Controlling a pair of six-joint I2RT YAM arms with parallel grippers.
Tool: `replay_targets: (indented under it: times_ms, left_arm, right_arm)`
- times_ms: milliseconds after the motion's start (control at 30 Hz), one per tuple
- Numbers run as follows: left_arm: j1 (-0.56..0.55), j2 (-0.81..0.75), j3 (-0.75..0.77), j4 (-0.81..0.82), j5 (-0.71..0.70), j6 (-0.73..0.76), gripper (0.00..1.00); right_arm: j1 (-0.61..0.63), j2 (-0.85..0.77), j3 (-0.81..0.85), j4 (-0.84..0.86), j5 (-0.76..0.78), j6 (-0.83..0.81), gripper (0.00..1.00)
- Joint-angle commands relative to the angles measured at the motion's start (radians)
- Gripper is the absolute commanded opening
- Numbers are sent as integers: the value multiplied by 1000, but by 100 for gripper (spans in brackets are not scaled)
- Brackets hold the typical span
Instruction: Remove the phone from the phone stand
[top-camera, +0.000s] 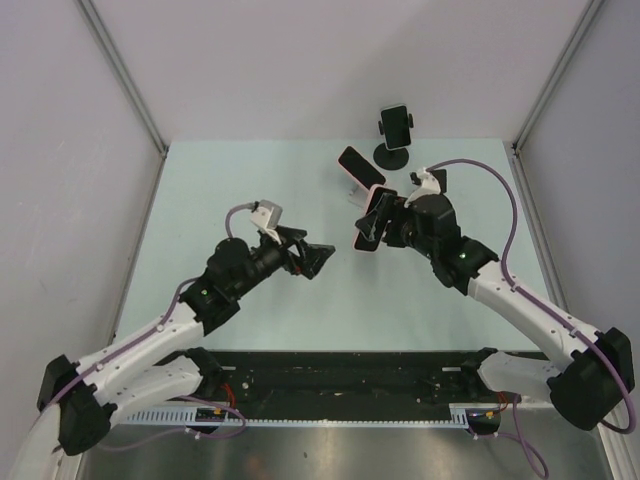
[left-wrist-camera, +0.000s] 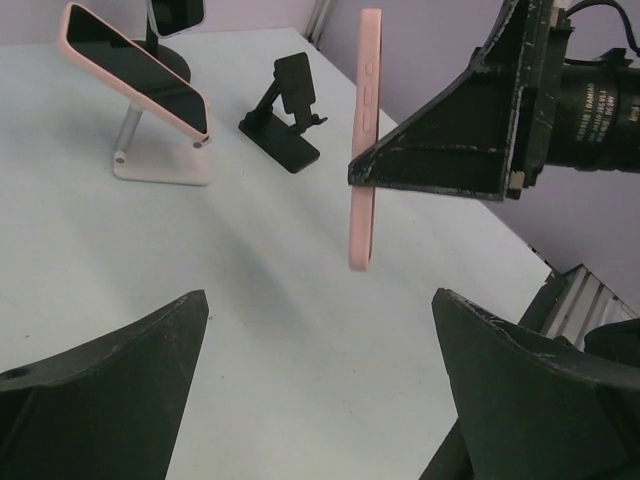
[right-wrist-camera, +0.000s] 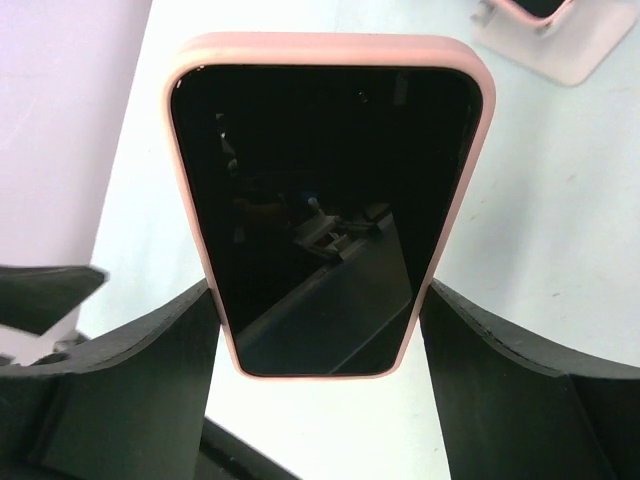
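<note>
A phone in a pink case (right-wrist-camera: 325, 200) hangs above the table, clamped by its long edges between the fingers of my right gripper (right-wrist-camera: 320, 330). From above, this phone (top-camera: 368, 222) and my right gripper (top-camera: 376, 226) sit near the table's middle. A small black folding phone stand (left-wrist-camera: 285, 115) stands bare behind it. My left gripper (left-wrist-camera: 320, 370) is open with only table between its fingers, facing the held phone's edge (left-wrist-camera: 362, 140) from a short distance. From above, my left gripper (top-camera: 318, 258) is left of the phone.
A second pink-cased phone (left-wrist-camera: 135, 70) leans on a white stand (left-wrist-camera: 160, 160) at the back left of the held one. A third phone (top-camera: 396, 125) sits on a round black stand (top-camera: 391, 156) at the far edge. Side walls close in the table.
</note>
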Motion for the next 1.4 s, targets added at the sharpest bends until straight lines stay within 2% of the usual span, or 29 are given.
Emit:
replay_targets:
  times_ms: [0,167,267,533,667,700,733,867,1033,1067,1133,1233,1267,1367]
  left_arm:
    - [-83,83,70,125,-77,26,100]
    - [-132,187,82,161,-134,37,99]
    - [-151,230,82,185,-143,28,95]
    - [-180,315,99,228,-147,22,79]
    - [-188,339,105,246,-141,20,63]
    - [-191,344,110,248,-134,20,56]
    - [-192,347,110,251,-131,20,52]
    - [-195,342,105,263,-131,20,45]
    - [-195,319,91,269,-143,19,22]
    - [-195,316,85,271,-144,20,12]
    - [-195,304,80,271,-153,19,2]
    - [-195,286,67,271,-164,14,0]
    - [-195,276,59,271,-169,13,0]
    - [-192,255,41,271,-193,11,0]
  right_arm:
    - [45,-57,0,125,16,107,38]
    - [59,-91,-45,162,2,159,37]
    - [60,-100,-55,164,-3,167,36]
    - [62,-117,-66,164,-16,182,37]
    - [60,-120,-74,199,-23,192,36]
    - [62,-120,-77,202,-24,195,37]
    - [62,-118,-78,207,-30,198,37]
    - [62,-117,-89,216,-35,210,37]
    - [63,-114,-103,228,-64,219,37]
    - [63,-114,-103,230,-66,221,39]
    - [63,-117,-106,228,-64,224,43]
    - [63,-126,-108,227,-58,222,60]
    - [63,-128,-106,227,-58,219,71]
    - [65,-151,-108,228,-52,207,87]
